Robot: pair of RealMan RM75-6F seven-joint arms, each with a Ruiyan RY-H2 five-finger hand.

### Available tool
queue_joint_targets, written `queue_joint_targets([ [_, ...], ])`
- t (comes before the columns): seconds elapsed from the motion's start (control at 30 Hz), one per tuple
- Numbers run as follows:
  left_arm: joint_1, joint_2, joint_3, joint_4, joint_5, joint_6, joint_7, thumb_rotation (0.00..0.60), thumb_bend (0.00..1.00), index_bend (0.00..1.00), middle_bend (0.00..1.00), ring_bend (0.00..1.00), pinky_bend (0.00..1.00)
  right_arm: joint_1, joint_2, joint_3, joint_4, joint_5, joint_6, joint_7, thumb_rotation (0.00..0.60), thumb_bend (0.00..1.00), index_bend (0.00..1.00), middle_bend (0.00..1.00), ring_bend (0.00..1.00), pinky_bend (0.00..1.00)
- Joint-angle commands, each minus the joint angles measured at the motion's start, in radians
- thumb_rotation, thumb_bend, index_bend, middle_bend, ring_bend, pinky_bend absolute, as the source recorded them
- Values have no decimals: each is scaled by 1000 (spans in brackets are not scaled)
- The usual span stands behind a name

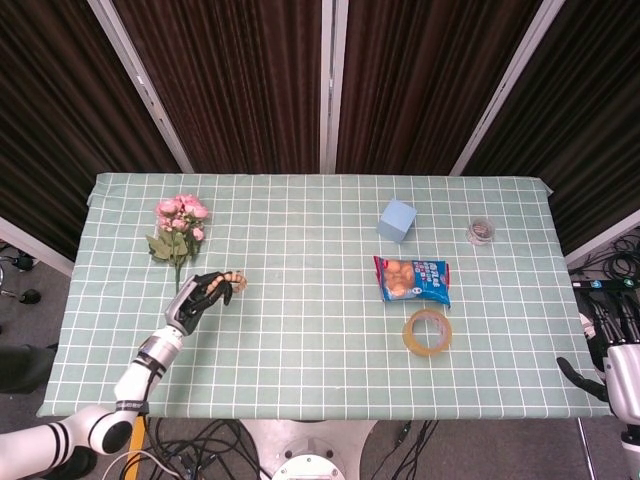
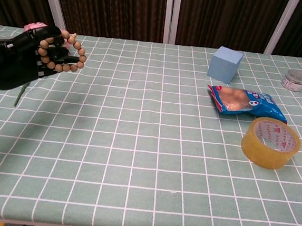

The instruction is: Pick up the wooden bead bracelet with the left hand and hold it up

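At the far left of the chest view, the left hand (image 2: 15,59) was raised above the checked green tablecloth (image 2: 137,143), its dark fingers (image 2: 45,56) curled through the wooden bead bracelet (image 2: 66,52) and gripping it. The loop of pale beads stood out past the fingertips, clear of the cloth. From the head view the same hand (image 1: 200,298) sat near the table's left edge with the bracelet (image 1: 235,281) at its tip, just below the bunch of pink roses (image 1: 178,222), whose stem pointed down toward the wrist. Whether the beads touched the stem could not be told from that height.

Toward the middle-right of the table stood a light blue cube (image 2: 225,64), and just in front of it lay a blue snack packet (image 2: 242,101) showing round orange pieces. A roll of yellowish clear tape (image 2: 270,142) lay flat just beside the packet's nearer corner. Near the far right edge sat a small round tin (image 2: 294,80), well apart from the cube.

Beyond the table's right end, only in the head view, the right hand (image 1: 618,365) hung beside the table, off the cloth, holding nothing; its fingers looked apart, with the thumb jutting out to the side, though the hand was partly cut off by the frame.
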Motion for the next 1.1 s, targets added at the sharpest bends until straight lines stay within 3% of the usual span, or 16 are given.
queue_joint_targets([
  [0.03,4,-9,-6,7,-13,-5,39,427,425,699,732,307,5,2,1,0,-4,-1,-4,-4,600,58,75,197,56,9],
  [0.13,7,-13,-13,7,-23,-8,71,405,425,725,752,324,10,3,-2,-2,-5,-1,-8,-5,600,58,75,198,56,9],
  [0.23,12,-15,-18,6,-26,-9,88,253,401,727,753,326,11,4,-5,-2,-4,0,-12,-5,600,58,75,199,56,8],
  [0.33,17,-16,-22,6,-30,-14,99,216,385,727,752,327,11,4,-7,-3,-3,0,-13,-4,600,59,75,199,55,8],
  [0.67,25,-13,-34,-5,-37,-38,127,206,439,727,752,327,13,1,-12,-4,9,1,-9,10,600,58,75,201,56,7],
  [0.93,32,-17,-49,-5,-57,-55,146,281,451,727,758,341,15,-1,-14,-4,14,2,-7,16,600,59,79,202,56,4],
  [1.1,36,-20,-56,-4,-67,-66,159,296,451,727,757,341,15,0,-16,-4,15,4,-11,17,600,58,79,203,55,0],
])
